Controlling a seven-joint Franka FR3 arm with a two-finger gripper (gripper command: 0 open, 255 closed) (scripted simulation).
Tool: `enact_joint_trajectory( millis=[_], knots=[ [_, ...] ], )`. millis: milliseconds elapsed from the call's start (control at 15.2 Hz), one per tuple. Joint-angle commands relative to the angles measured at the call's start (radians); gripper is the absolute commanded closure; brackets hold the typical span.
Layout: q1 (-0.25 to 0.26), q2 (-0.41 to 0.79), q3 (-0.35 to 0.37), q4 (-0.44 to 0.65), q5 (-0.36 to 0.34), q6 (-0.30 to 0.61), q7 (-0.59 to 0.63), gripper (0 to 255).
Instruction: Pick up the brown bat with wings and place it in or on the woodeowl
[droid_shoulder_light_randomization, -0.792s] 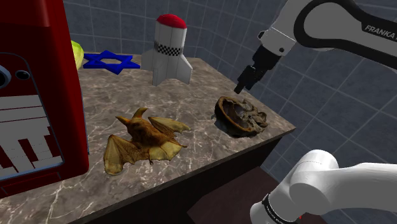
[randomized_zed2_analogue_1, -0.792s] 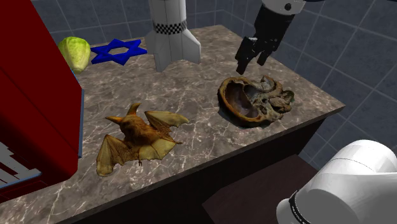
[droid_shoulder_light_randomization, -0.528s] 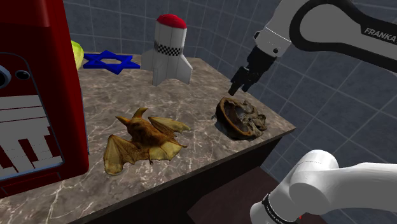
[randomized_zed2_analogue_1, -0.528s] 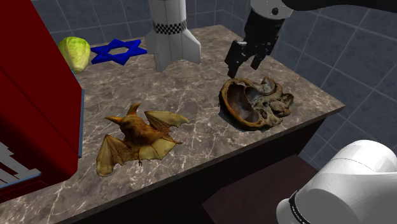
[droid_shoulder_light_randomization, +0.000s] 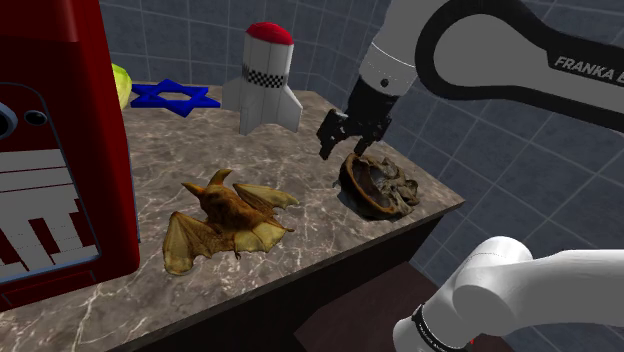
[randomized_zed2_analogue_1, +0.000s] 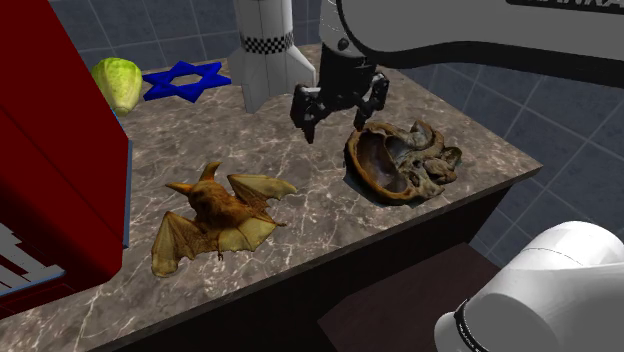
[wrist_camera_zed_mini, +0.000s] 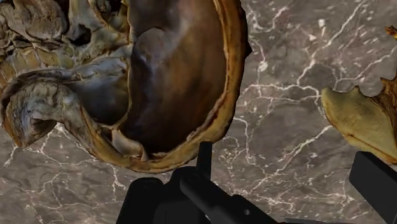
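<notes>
The brown bat lies flat on the marble counter with its wings spread, near the front edge. A dark brown, gnarled bowl-like piece rests near the counter's corner at the shoulder view's right. My gripper hangs open and empty just above the counter, beside the bowl's rim on the side toward the rocket. In the wrist view one bat wing tip shows near one finger.
A white rocket with a red nose stands behind the gripper. A blue star and a green lump lie at the back. A tall red box walls off the shoulder view's left. The counter drops off just past the bowl.
The gripper has swung toward the shoulder view's left and lower, from beyond the bowl to the bowl's rocket-side rim. The bat has not moved, but the bowl has shifted and turned slightly.
</notes>
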Motion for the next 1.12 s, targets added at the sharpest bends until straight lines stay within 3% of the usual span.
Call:
enact_joint_trajectory(
  millis=[0, 330, 594, 858, 990, 1056],
  knots=[
    [-0.02, 0.054, 0.074, 0.039, 0.005, 0.014, 0.113, 0],
    [-0.091, 0.214, 0.255, 0.174, -0.024, 0.025, 0.385, 0],
    [-0.164, 0.391, 0.415, 0.32, -0.109, 0.015, 0.625, 0],
    [-0.214, 0.647, 0.588, 0.506, -0.293, -0.035, 0.912, 0],
    [-0.182, 0.814, 0.643, 0.619, -0.429, -0.09, 1.07, 0],
    [-0.143, 0.898, 0.649, 0.682, -0.496, -0.125, 1.141, 0]
  ],
)
